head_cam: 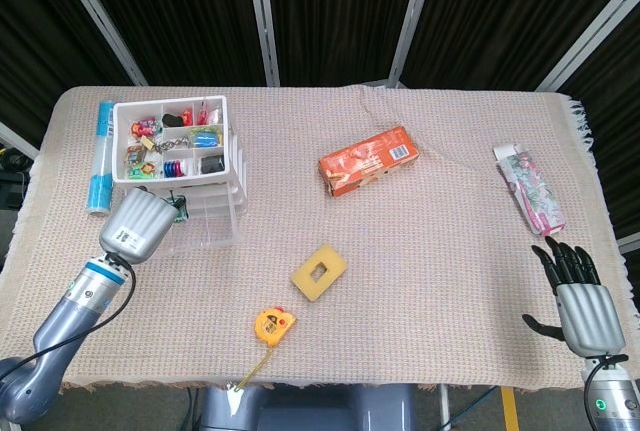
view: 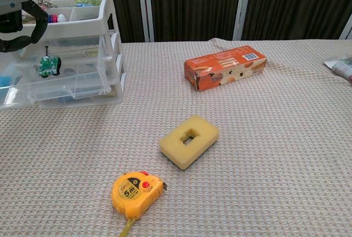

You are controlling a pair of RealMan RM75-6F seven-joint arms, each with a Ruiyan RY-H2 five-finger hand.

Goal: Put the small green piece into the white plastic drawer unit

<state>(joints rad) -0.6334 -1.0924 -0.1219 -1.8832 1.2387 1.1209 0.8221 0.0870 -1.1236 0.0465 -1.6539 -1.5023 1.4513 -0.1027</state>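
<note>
The white drawer unit [head_cam: 183, 186] stands at about 10 o'clock on the table [head_cam: 420, 281]. Its top tray [head_cam: 172, 139] is split into little boxes full of small bright things: clips, beads and other bits too small to name. Under the tray are clear drawers, and one drawer [view: 66, 86] is pulled out toward the front. The green piece [view: 48, 65] is seen above the clear drawer front, just under the left hand [head_cam: 140, 223]. It lies in the drawer. The left hand is over the open drawer. In the chest view its dark fingers [view: 25, 25] are curled with nothing between them, and the green piece is apart from them. A blue tube [head_cam: 100, 156] lies just beside the unit at 9 o'clock. An orange box [head_cam: 368, 161] lies near the middle of the table at 12 o'clock. A yellow sponge [head_cam: 319, 272] with a hole in it lies at 6 o'clock, and a yellow tape measure [head_cam: 272, 324] is near it at 7 o'clock. A pink pack [head_cam: 530, 189] lies at 3 o'clock. The right hand [head_cam: 585, 301] is at 4 o'clock, fingers spread and holding nothing.
</note>
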